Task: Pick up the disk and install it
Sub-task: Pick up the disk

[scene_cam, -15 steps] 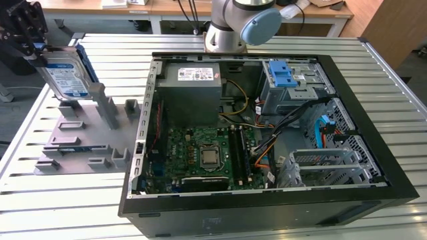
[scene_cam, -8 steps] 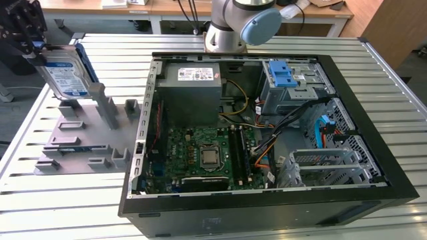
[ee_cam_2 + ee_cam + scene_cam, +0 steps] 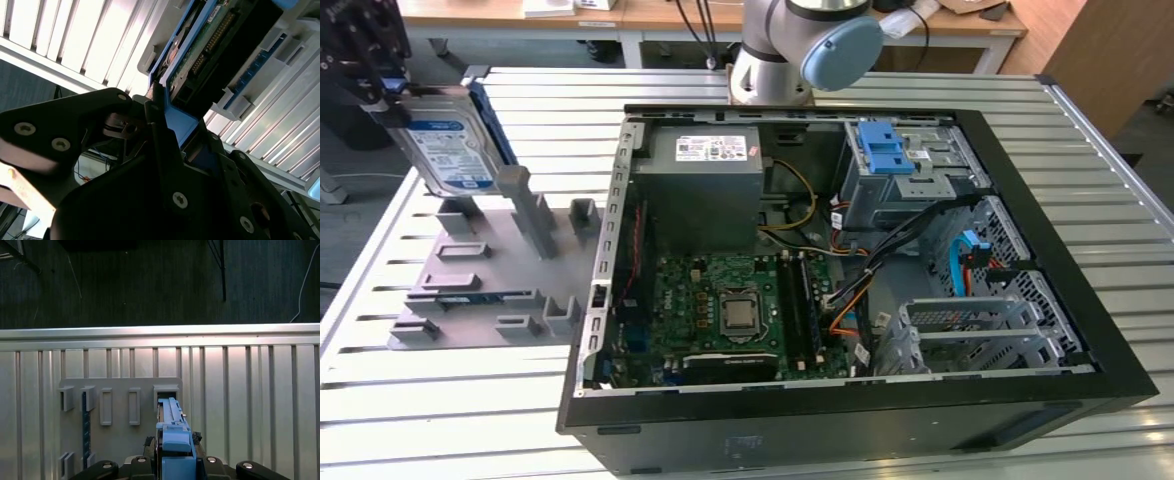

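Blue-railed and upright, the disk (image 3: pixel 450 148) hung clenched in the jaws over the grey rack (image 3: pixel 478 275) at the exterior view's far left.

disk (image 3: pixel 447 150) top hidden (behind tool (image 3: pixel 390 92)), arm (image 3: pixel 787 50) cropped

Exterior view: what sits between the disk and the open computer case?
In the exterior view, upright posts of the grey fixture stand between the disk and the computer case. Around them is bare slatted table.
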{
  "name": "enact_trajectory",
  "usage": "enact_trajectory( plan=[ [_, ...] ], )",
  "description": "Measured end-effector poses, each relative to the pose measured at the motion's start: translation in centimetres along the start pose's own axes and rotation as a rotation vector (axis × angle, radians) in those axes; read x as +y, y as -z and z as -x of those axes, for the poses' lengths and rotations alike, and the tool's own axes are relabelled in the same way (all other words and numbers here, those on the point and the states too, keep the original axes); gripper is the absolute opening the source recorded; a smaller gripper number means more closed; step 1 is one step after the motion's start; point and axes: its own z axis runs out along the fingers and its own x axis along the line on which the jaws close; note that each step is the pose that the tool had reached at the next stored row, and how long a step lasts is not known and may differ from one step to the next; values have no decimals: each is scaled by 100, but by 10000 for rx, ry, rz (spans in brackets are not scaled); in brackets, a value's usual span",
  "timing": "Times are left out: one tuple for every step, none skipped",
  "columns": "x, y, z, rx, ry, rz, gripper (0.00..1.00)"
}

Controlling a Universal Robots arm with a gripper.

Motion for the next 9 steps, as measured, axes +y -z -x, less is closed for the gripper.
enact_trajectory(
  plan=[
    [0,7,0,0,0,0,36],
    [0,14,0,0,-1,1,36],
    [0,22,0,1,0,2,36],
    [0,31,0,1,0,2,36],
    [0,40,0,0,0,1,36],
    [0,49,0,1,0,2,36],
    [0,58,0,0,0,0,36],
    [0,67,0,0,0,1,36],
    [0,76,0,0,0,1,36]
  ],
)
